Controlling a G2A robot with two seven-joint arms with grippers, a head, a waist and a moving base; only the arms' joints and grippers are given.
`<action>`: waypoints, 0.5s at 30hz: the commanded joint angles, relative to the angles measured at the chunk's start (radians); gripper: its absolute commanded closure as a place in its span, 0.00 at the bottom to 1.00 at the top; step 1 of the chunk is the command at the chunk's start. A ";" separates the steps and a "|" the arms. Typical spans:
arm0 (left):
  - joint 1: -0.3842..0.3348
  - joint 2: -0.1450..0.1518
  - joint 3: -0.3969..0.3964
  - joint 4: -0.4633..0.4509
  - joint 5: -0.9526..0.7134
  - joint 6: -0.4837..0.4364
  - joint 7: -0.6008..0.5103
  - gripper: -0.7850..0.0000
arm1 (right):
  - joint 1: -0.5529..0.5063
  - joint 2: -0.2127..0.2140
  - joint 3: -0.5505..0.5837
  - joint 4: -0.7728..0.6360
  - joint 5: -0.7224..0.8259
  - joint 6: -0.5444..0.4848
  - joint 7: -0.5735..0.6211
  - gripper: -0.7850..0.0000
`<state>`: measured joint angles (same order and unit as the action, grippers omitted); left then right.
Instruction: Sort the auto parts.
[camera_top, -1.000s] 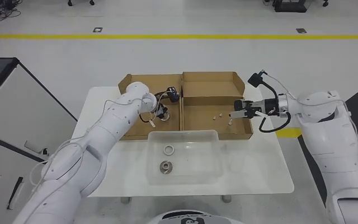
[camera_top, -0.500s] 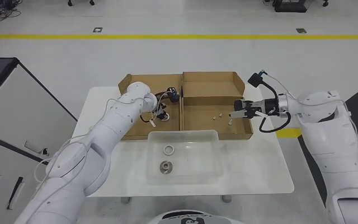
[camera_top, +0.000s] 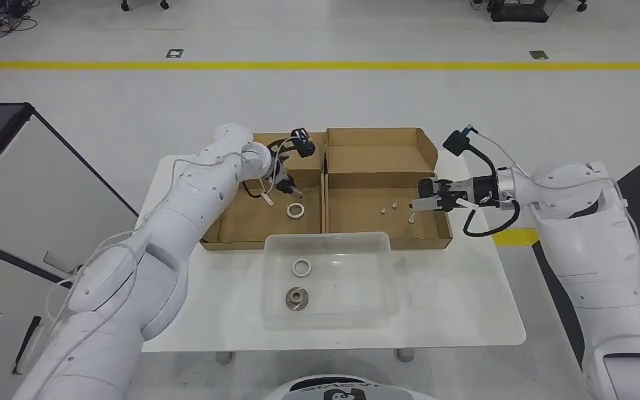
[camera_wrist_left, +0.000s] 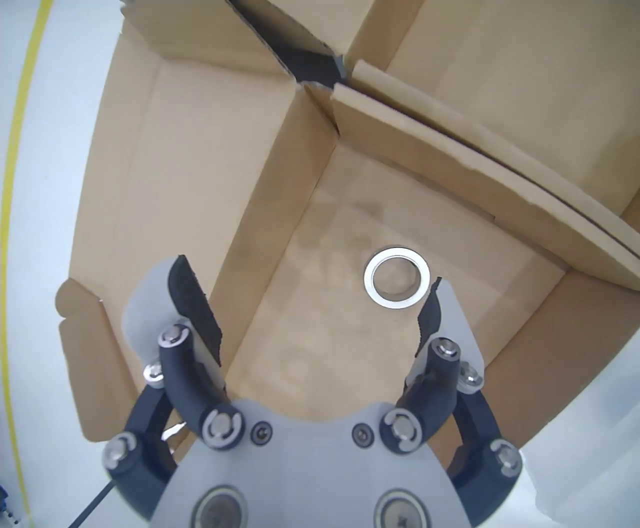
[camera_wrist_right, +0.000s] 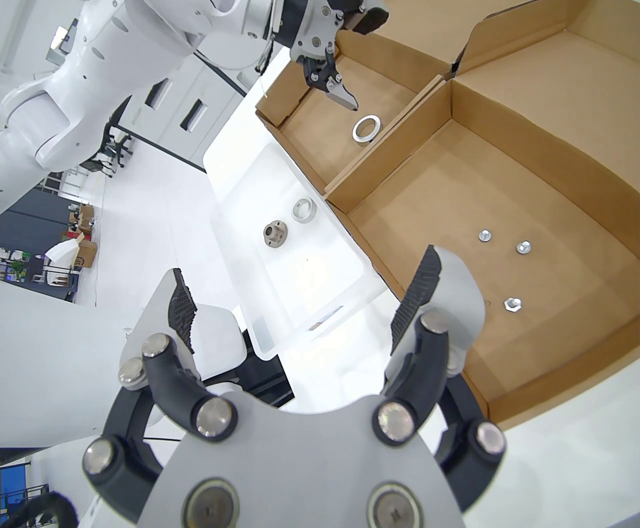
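Two open cardboard boxes sit side by side along the far edge of the bench. A clear tray stands just in front of them, toward the near edge.

The left gripper hangs inside the left box, near the wall it shares with the right box. Its fingers are spread wide and hold nothing. A flat metal ring lies on that box's floor below the gripper. In the left wrist view the ring appears just beside one fingertip. In the right wrist view the same gripper shows above the ring, with a gap between them. From the top, the ring lies toward the box's near right corner.

The right gripper hangs over the right box on the side nearest the bench's right edge. Its fingers are also spread wide and empty, and they touch nothing.

Three bolts lie apart from one another on the right box's floor, in its near half.

In the tray, a small ring lies toward the far side. A flanged hub lies just nearer than it, and the two are not touching. Both sit left of the tray's middle.
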<state>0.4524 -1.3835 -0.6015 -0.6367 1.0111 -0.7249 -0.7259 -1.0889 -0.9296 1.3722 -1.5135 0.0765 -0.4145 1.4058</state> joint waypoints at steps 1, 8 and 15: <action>0.000 0.015 -0.020 -0.040 -0.009 -0.032 -0.024 0.00 | 0.000 0.000 0.000 0.000 0.000 0.000 0.000 0.00; 0.050 0.082 -0.105 -0.256 -0.109 -0.144 -0.225 0.00 | 0.000 0.000 0.000 0.000 0.000 0.000 0.000 0.00; 0.132 0.180 -0.087 -0.546 -0.199 -0.063 -0.306 0.00 | 0.000 0.000 0.000 0.000 0.000 0.000 0.000 0.00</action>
<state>0.5753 -1.2209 -0.6968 -1.1334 0.8306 -0.8063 -1.0144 -1.0889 -0.9296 1.3722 -1.5135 0.0765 -0.4145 1.4058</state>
